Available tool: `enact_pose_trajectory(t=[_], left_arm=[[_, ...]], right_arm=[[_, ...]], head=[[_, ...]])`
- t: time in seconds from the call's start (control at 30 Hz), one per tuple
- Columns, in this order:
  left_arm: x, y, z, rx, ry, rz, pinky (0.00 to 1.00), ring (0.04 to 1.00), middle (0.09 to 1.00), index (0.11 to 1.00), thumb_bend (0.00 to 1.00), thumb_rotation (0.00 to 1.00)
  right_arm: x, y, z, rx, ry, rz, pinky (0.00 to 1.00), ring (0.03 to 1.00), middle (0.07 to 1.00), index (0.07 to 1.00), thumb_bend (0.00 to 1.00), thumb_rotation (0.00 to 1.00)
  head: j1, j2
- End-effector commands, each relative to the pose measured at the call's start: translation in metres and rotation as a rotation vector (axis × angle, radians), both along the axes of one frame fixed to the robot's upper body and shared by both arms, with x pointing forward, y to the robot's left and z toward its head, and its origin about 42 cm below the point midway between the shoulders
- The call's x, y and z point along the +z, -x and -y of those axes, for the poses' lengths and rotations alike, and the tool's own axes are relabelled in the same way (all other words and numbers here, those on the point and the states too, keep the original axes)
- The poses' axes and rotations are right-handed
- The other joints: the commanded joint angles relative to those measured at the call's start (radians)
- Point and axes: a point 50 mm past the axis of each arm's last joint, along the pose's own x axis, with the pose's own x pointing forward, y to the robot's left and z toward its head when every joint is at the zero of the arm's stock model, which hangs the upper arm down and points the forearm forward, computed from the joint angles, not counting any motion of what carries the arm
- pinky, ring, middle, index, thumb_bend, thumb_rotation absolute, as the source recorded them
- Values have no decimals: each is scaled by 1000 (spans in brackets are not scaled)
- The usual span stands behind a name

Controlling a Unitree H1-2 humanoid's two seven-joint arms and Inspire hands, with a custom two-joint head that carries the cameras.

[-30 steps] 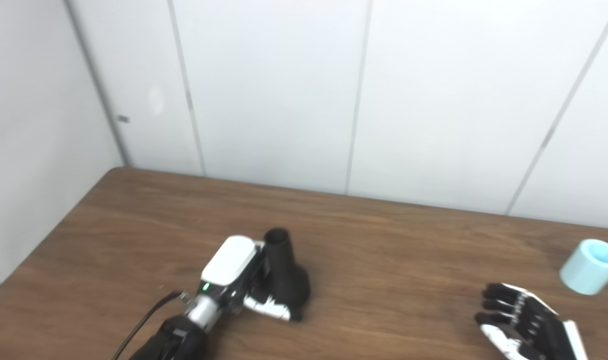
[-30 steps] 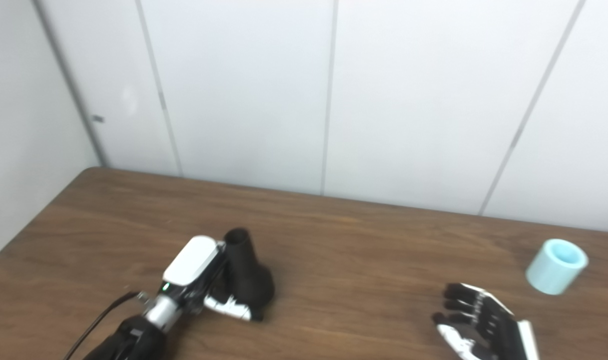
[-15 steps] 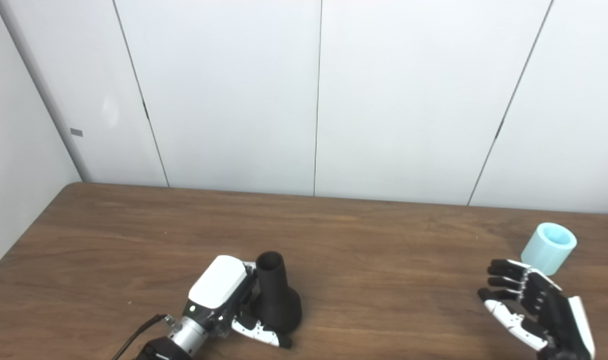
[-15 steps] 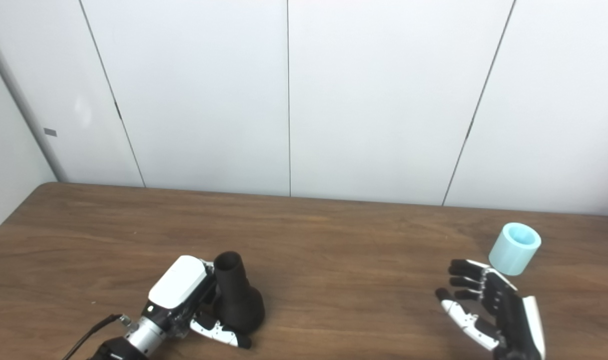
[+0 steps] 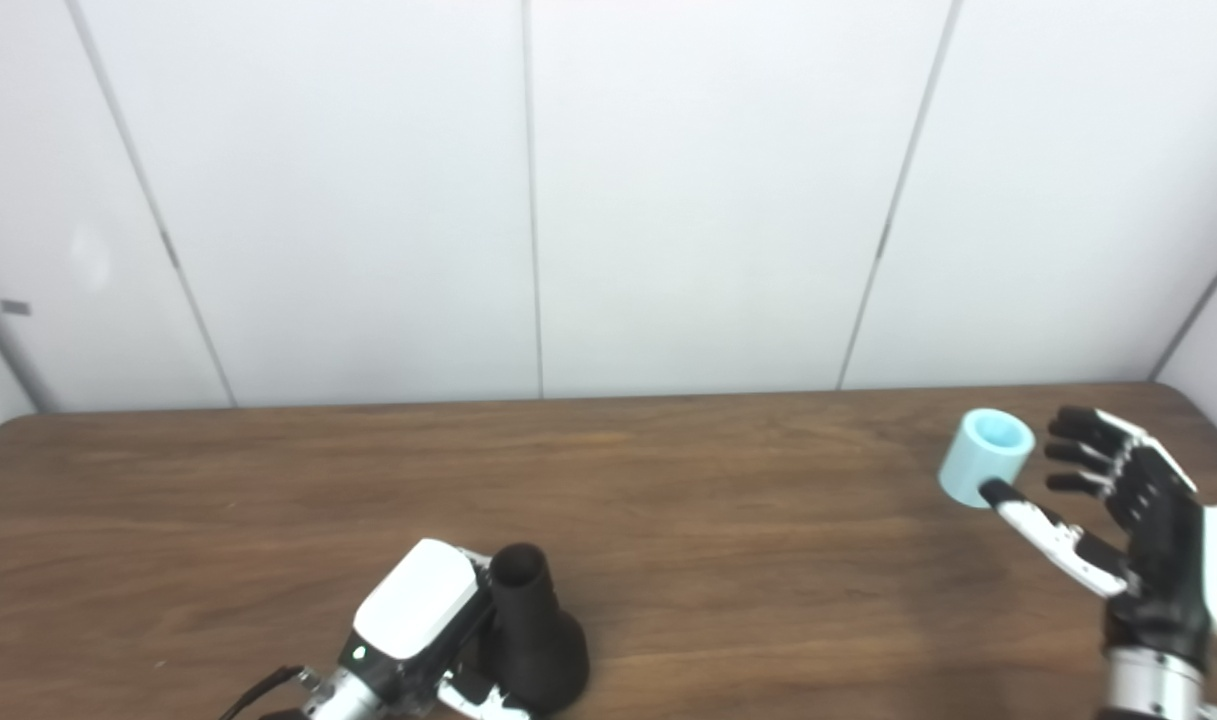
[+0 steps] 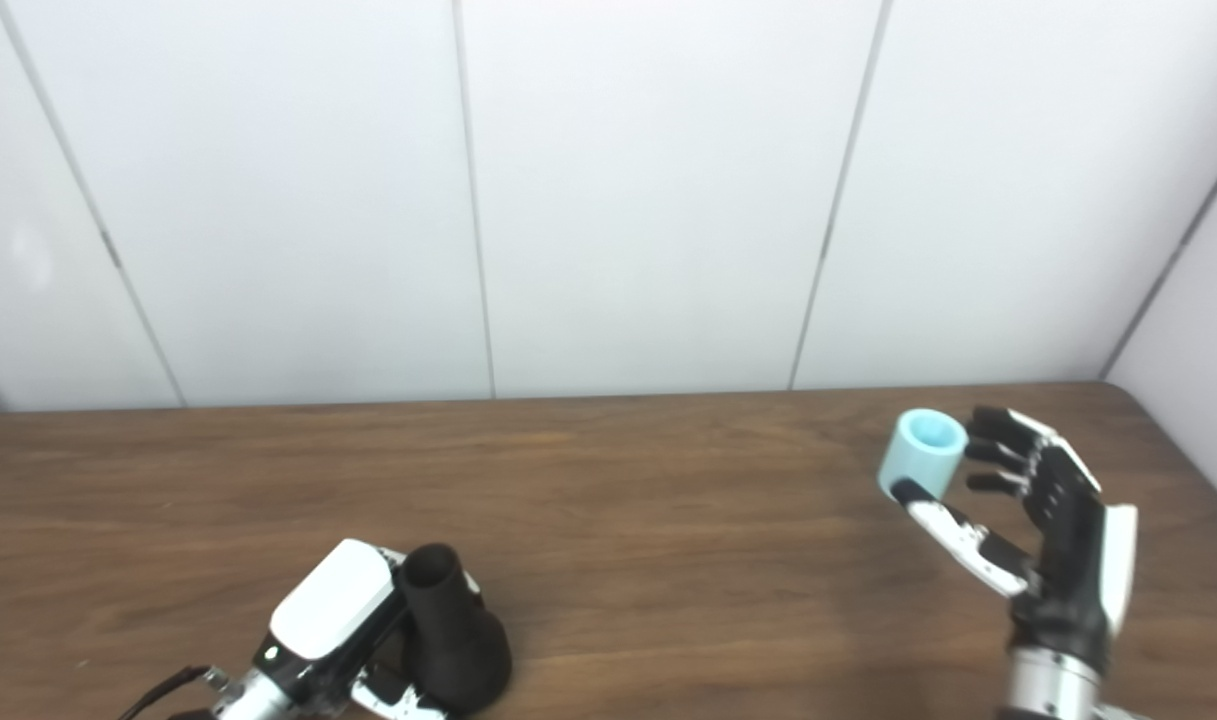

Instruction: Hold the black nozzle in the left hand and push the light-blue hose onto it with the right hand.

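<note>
The black nozzle (image 5: 530, 640) stands upright on the brown table (image 5: 668, 520), narrow end up, at the lower left. My left hand (image 5: 423, 640) is wrapped around its base from the left, fingers closed on it. The light-blue hose piece (image 5: 986, 457) is a short cylinder standing on the table at the far right. My right hand (image 5: 1128, 510) is open just right of it, thumb reaching under its near side and fingers spread beside it, not closed on it. Both also show in the right eye view: the nozzle (image 6: 448, 640) and the hose (image 6: 923, 455).
White wall panels (image 5: 608, 200) rise behind the table's far edge. The table's right corner (image 5: 1198, 400) lies just behind my right hand. Bare wood lies between the nozzle and the hose.
The camera has swung right, shifting the whole scene left. My right hand has risen and reached forward to the hose, thumb now beside it. My left hand stays on the nozzle.
</note>
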Motion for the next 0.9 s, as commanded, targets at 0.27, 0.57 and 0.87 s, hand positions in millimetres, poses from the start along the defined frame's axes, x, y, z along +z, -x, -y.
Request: enact_pose_trajectory(t=[0.27, 0.57, 0.87], left_arm=[[-34, 15, 18, -82, 18, -42, 254, 369, 486, 527, 498, 0], [-40, 22, 30, -118, 5, -32, 236, 351, 452, 544, 494, 0], [-41, 24, 28, -121, 5, -42, 244, 361, 475, 543, 495, 0]], right_arm=[[16, -27, 21, -142, 73, -8, 926, 994, 998, 1000, 809, 457], [8, -46, 32, -185, 67, -103, 820, 967, 1000, 1000, 772, 368], [-8, -74, 49, -221, 5, -241, 686, 870, 981, 1000, 883, 335]], head=[[-65, 14], [-96, 19], [-93, 25]])
